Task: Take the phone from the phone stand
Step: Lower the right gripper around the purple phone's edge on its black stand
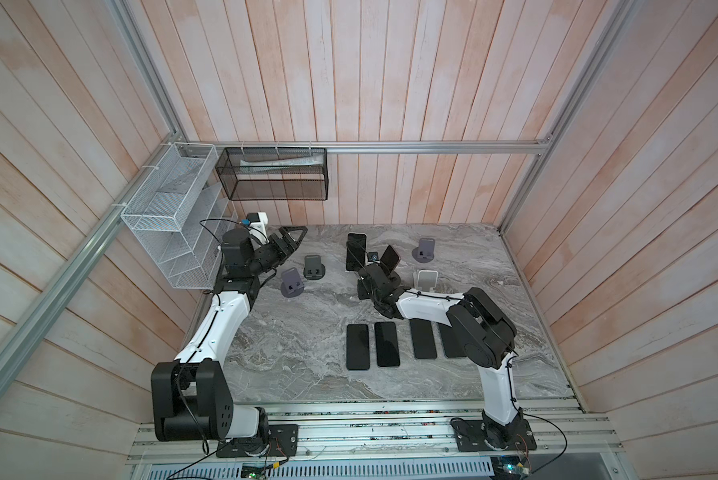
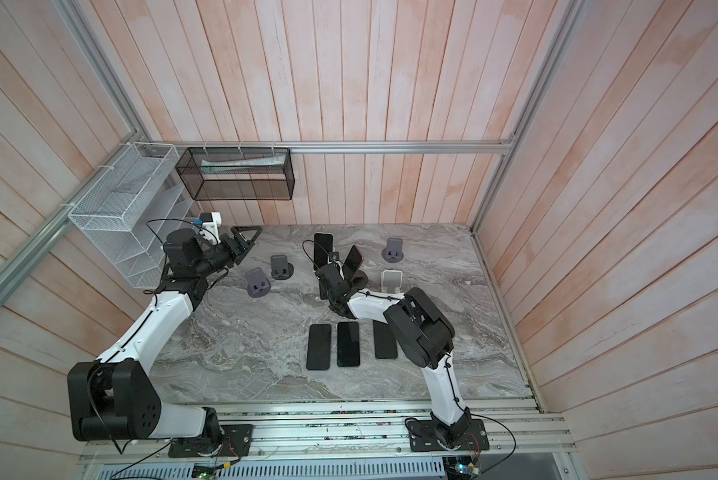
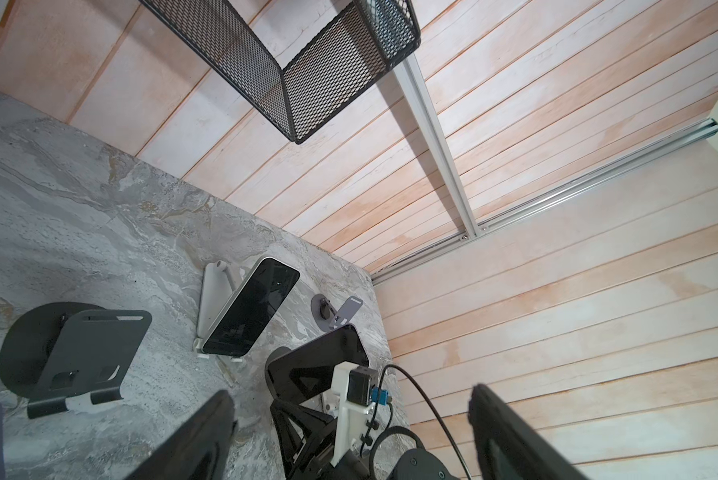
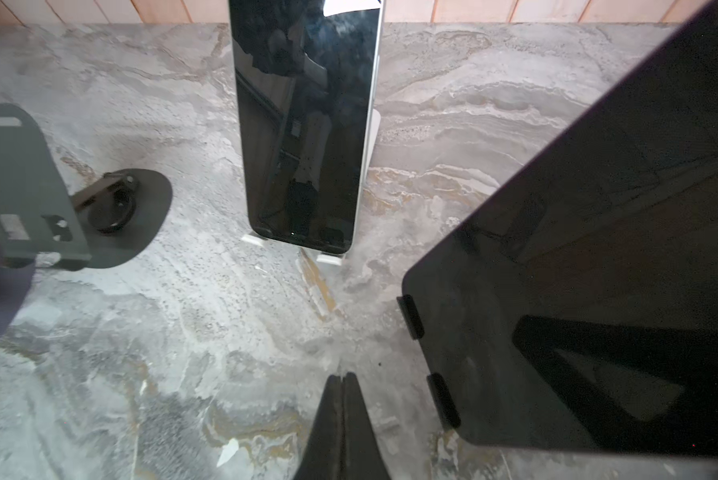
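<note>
phone [image 4: 303, 124] upright on white stand [image 4: 330, 259], long axis near-vertical, screen toward closed right fingers [image 4: 328, 428]; left fingers [image 3: 199, 440] wide

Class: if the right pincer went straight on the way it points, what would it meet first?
Probably the phone propped in the white stand, dead ahead of the shut right pincer; only bare tabletop lies between. Its tilt is unclear, so perhaps the tabletop first.
</note>
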{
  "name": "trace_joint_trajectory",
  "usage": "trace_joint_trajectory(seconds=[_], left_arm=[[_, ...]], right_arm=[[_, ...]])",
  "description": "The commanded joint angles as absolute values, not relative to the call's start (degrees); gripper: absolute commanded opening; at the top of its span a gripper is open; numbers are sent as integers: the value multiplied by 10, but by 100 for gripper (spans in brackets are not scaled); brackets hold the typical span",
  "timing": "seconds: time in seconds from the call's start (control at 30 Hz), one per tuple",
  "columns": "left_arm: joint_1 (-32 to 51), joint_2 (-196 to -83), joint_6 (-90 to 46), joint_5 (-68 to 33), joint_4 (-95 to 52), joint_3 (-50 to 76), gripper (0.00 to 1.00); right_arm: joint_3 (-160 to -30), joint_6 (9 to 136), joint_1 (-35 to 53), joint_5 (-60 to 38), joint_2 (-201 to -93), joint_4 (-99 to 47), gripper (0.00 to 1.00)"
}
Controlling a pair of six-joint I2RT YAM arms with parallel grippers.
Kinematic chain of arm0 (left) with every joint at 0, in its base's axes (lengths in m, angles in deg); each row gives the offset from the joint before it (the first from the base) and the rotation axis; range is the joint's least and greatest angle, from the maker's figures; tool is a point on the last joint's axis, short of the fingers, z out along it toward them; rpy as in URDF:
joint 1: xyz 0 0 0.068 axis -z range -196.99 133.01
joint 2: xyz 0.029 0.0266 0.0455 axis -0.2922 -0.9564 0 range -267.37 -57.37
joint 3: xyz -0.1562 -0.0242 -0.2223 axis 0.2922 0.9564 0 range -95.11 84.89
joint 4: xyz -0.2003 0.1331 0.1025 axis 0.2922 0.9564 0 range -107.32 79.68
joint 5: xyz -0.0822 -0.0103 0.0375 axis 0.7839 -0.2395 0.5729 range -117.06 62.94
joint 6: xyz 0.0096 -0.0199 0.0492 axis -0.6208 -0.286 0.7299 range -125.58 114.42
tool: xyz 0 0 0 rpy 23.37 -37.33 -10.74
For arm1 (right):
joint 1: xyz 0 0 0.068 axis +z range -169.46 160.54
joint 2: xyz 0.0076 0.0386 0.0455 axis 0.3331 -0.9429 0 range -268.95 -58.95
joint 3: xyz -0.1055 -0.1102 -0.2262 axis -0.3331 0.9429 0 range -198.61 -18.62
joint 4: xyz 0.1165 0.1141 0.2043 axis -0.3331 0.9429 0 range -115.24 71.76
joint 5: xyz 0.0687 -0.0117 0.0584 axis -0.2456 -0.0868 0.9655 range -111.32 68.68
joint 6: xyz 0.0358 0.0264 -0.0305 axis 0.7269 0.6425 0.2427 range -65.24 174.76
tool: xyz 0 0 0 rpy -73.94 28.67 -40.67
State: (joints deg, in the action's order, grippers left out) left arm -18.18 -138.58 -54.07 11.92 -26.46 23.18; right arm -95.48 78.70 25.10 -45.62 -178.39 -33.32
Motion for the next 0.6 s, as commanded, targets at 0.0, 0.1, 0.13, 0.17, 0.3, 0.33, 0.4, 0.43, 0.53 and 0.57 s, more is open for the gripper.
trace_joint_trajectory(seconds=[0.0, 0.1, 0.13, 0.17, 0.3, 0.33, 0.4, 0.43, 0.53, 0.57], left_arm=[[-186, -1381, -544, 123, -283, 241, 90], [-186, -1383, -546, 126, -285, 241, 89], [-187, -1383, -547, 127, -285, 241, 89], [-187, -1382, -547, 124, -285, 242, 89], [-187, -1381, -548, 119, -286, 245, 89], [-188, -1382, -549, 120, -286, 244, 89], [-189, -1382, -548, 119, -286, 246, 89], [-189, -1382, -548, 117, -286, 246, 89], [-189, -1384, -550, 121, -287, 245, 89], [-189, -1385, -550, 121, -287, 245, 89]], right_arm=[[-975, 780, 255, -493, -1802, -303, 0], [-975, 779, 255, -497, -1805, -300, 0], [-974, 779, 255, -498, -1805, -300, 0], [-973, 779, 255, -495, -1806, -302, 0], [-979, 773, 255, -498, -1812, -295, 0], [-979, 773, 255, -501, -1813, -295, 0], [-980, 774, 255, -501, -1816, -291, 0], [-983, 774, 255, -502, -1818, -288, 0], [-987, 772, 253, -510, -1821, -282, 0], [-987, 775, 253, -509, -1821, -281, 0]])
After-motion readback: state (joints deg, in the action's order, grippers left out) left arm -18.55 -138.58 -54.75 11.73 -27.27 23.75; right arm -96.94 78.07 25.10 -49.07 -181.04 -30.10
